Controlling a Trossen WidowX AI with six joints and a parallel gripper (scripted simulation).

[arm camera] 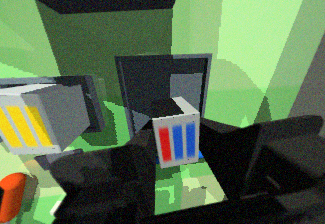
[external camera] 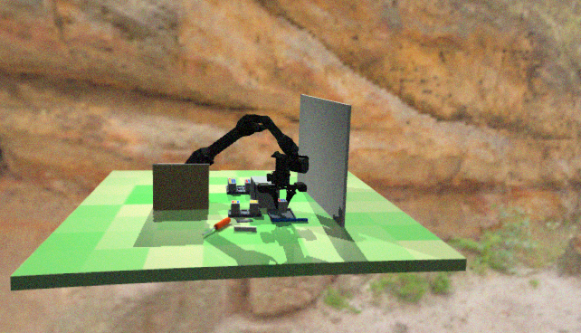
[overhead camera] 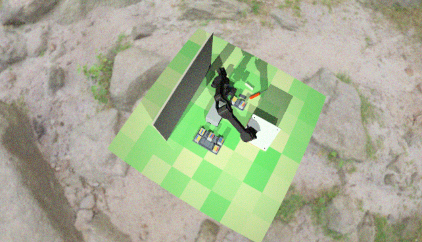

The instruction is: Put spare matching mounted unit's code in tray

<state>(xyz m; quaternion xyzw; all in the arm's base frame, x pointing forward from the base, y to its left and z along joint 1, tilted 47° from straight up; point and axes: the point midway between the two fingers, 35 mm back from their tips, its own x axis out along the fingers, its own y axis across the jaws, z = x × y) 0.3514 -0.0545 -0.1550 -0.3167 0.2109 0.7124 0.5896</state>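
Note:
My gripper (arm camera: 169,120) (external camera: 281,201) (overhead camera: 222,73) is shut on a small grey spare (arm camera: 177,138) whose label has one red and two blue stripes. It holds the spare just above a flat dark tray (arm camera: 126,100) (external camera: 293,216) with a grey-blue rim, which lies near the tall wall. The grey mounted unit (overhead camera: 213,116) (external camera: 256,184) stands behind the gripper, and its back is hidden. Another spare with yellow stripes (arm camera: 22,125) sits on a rack to the left in the wrist view.
Two racks of spares (overhead camera: 209,139) (overhead camera: 239,102) (external camera: 244,211) flank the unit. An orange-handled screwdriver (overhead camera: 254,95) (external camera: 222,223) (arm camera: 9,196) and a small dark plate (external camera: 244,229) lie nearby. A tall grey wall (overhead camera: 184,89) (external camera: 323,155) and a dark box (overhead camera: 274,104) (external camera: 181,186) stand on the floor.

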